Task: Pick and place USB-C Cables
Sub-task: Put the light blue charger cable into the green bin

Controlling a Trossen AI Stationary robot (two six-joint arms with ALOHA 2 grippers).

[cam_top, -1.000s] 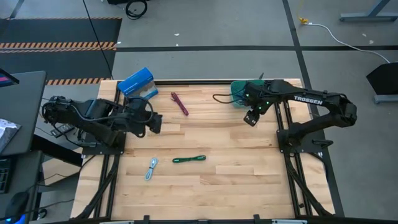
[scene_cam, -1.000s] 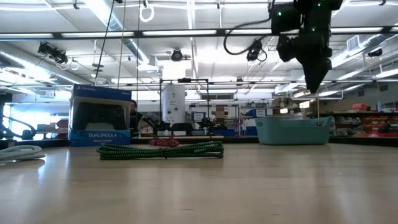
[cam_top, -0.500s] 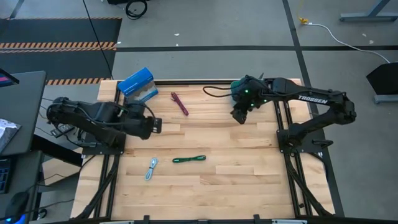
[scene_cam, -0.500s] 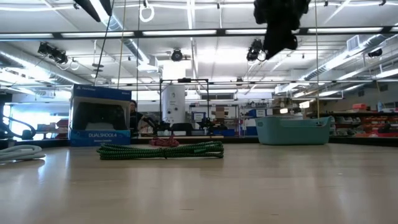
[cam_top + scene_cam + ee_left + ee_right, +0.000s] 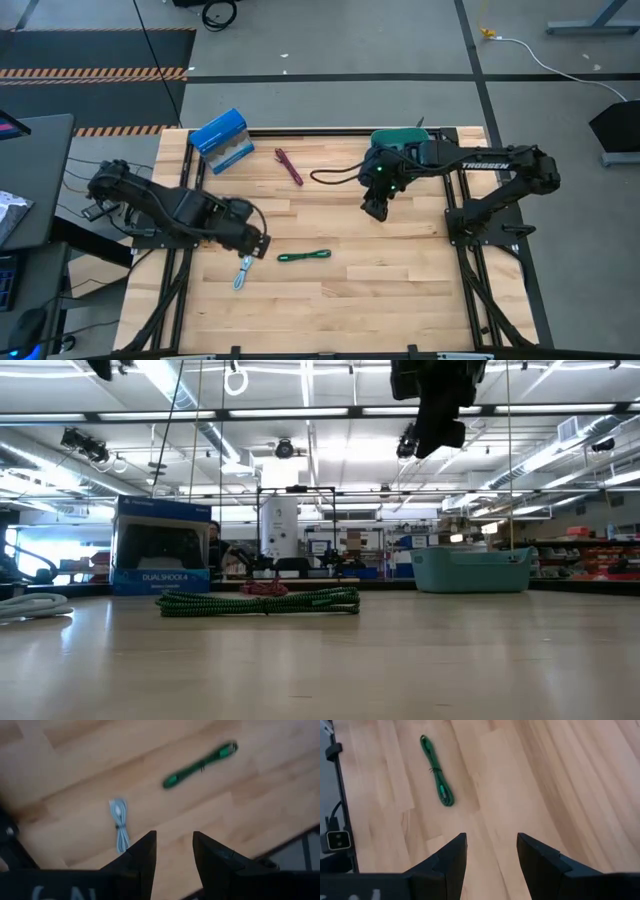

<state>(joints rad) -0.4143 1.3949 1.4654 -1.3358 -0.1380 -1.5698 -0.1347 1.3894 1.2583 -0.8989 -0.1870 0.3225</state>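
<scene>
Three cables lie flat on the wooden table: a green cable near the middle, a silvery-blue cable to its left, and a maroon cable toward the far edge. My left gripper is open and hovers just beyond the silvery-blue cable, with the green cable farther off. My right gripper is open, high above the table to the near-left of the teal bin, and looks down toward the green cable. Both hold nothing.
A blue box stands at the far left corner. The teal bin sits at the far edge, partly covered by my right arm. Bare wood stretches across the near half and the right side of the table. Black frame rails run along both sides.
My left gripper has swung from beside the blue box toward the near edge and rightward, ending close to the silvery-blue cable. My right gripper has moved from over the teal bin leftward and toward the near edge, over the table's middle. The cables have stayed put.
</scene>
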